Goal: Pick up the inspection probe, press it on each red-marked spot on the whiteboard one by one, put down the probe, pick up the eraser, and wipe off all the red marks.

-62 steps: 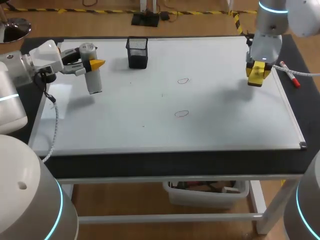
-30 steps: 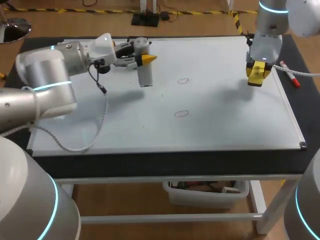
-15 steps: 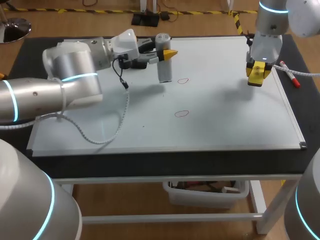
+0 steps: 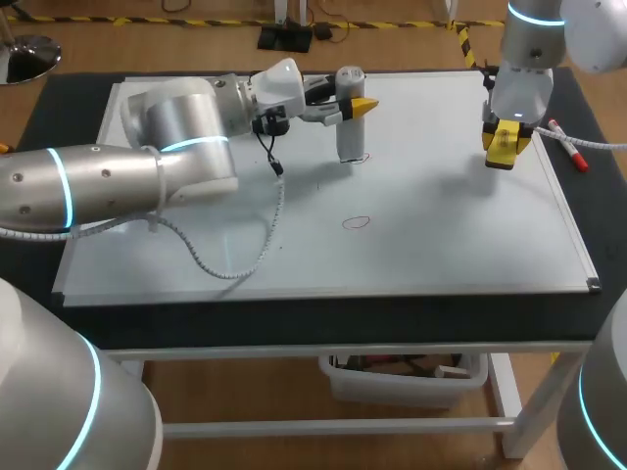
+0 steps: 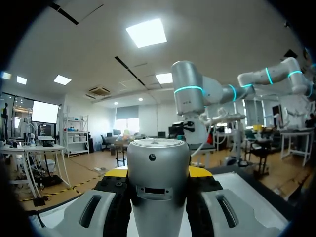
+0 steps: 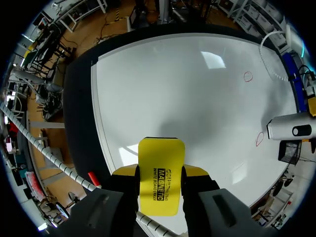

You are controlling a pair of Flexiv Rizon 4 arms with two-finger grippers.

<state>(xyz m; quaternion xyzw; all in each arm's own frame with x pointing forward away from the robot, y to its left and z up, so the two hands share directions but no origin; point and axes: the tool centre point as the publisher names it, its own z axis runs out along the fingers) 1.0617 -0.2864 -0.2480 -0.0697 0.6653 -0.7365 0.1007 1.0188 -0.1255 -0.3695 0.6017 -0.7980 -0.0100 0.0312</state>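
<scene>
Stretches from the left to the middle with left gripper (image 4: 352, 102) level, clamped on the probe (image 4: 350, 137); hangs far right with right gripper (image 4: 505, 139) downward, clamped on the eraser (image 6: 161, 168).

**Gloss meets matt on the test bench**

The whiteboard (image 4: 441, 245) shows a smooth, glossy white face that mirrors the ceiling lights, and it lies on a matt black tabletop (image 4: 323, 318). The inspection probe (image 5: 158, 182) wears a smooth, satin silver-grey shell; whether it is metal or painted plastic cannot be told from these views. The eraser (image 6: 161, 173) has a sleek yellow plastic back with a mild sheen. The left arm (image 4: 108, 186) has a softly shining grey casing, and a ribbed white cable (image 4: 278, 211) hangs from it.
</scene>
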